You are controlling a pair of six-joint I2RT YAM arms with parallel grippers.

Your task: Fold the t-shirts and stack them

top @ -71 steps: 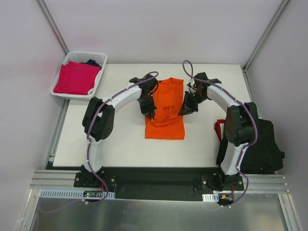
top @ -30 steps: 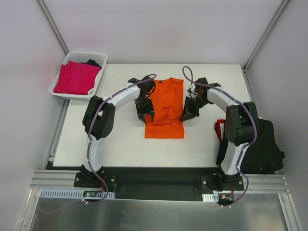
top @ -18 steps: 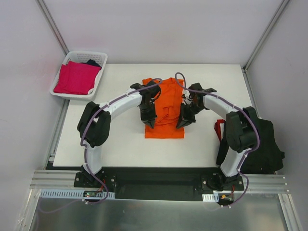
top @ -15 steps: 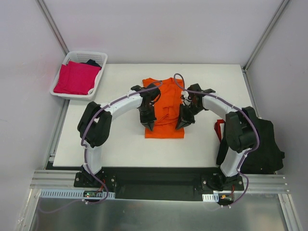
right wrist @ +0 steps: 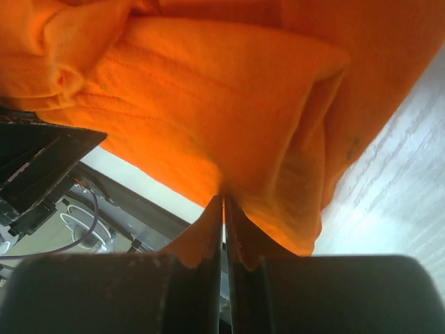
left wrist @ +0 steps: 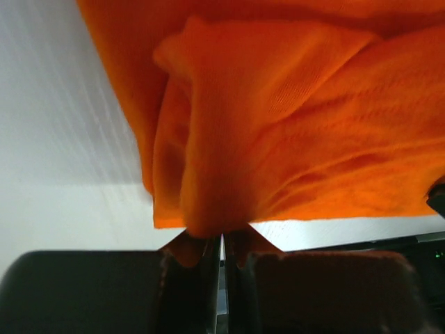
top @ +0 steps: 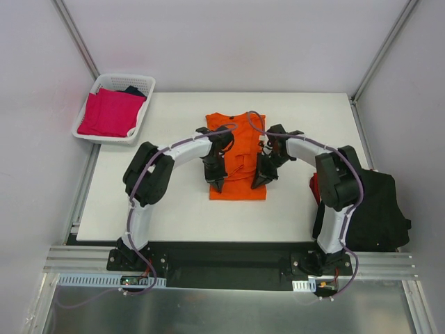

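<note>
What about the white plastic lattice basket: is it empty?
No, the white basket holds a folded magenta-pink cloth shirt.

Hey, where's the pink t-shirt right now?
In the top view, the pink t-shirt lies in the white basket at the far left corner of the table, next to a dark garment and well apart from the orange t-shirt.

fingers pinch a bunched fold of the orange t-shirt.
</note>
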